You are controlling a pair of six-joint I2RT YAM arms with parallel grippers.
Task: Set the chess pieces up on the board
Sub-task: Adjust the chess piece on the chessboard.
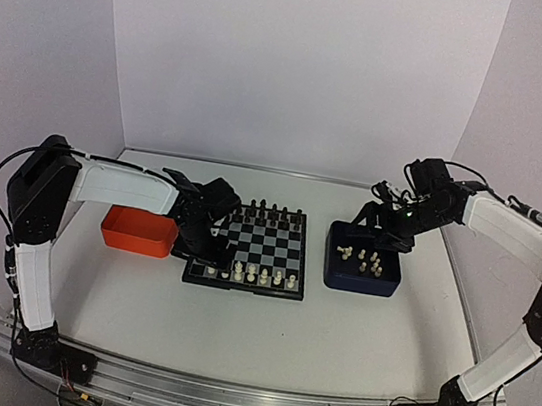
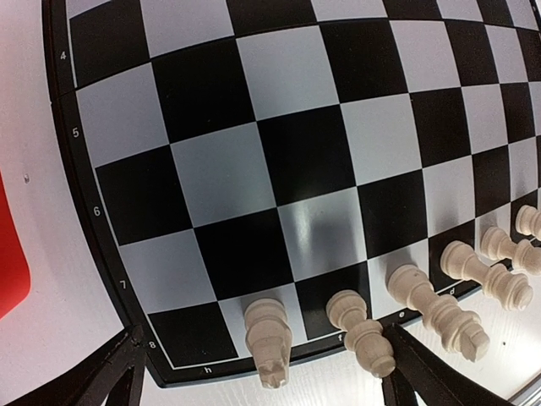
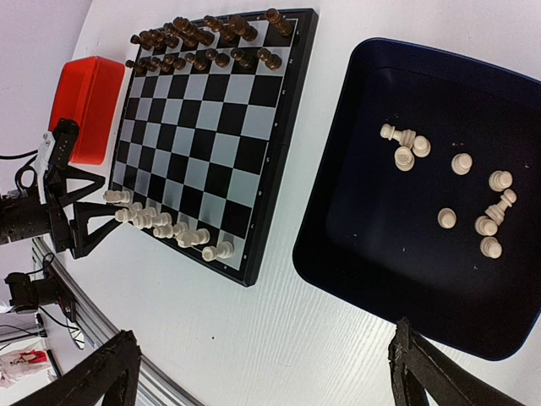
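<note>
Scanning from the left of the overhead view, find an orange tray (image 1: 136,232) on the white tabletop (image 1: 332,343), just left of the board (image 1: 266,238). Next, at lower centre-left, see the left claw (image 1: 216,246) poised over the board's near left corner, spread wide and gripping nothing. In its wrist view, note the dark fingers (image 2: 118,376) flanking two cream chess pieces (image 2: 269,338) at the board's edge, without clearly touching either. Along the board's near edge, see a row of those cream pieces standing upright. Along the far edge, see the black chessmen (image 1: 268,208) ranked. Right of the board and apart from it, find the dark blue tray (image 1: 360,284) holding more chess pieces loose inside, some upright and a couple toppled together. Over that tray's far side, at centre-right, see the right claw (image 1: 381,224), opened fully and empty.
</note>
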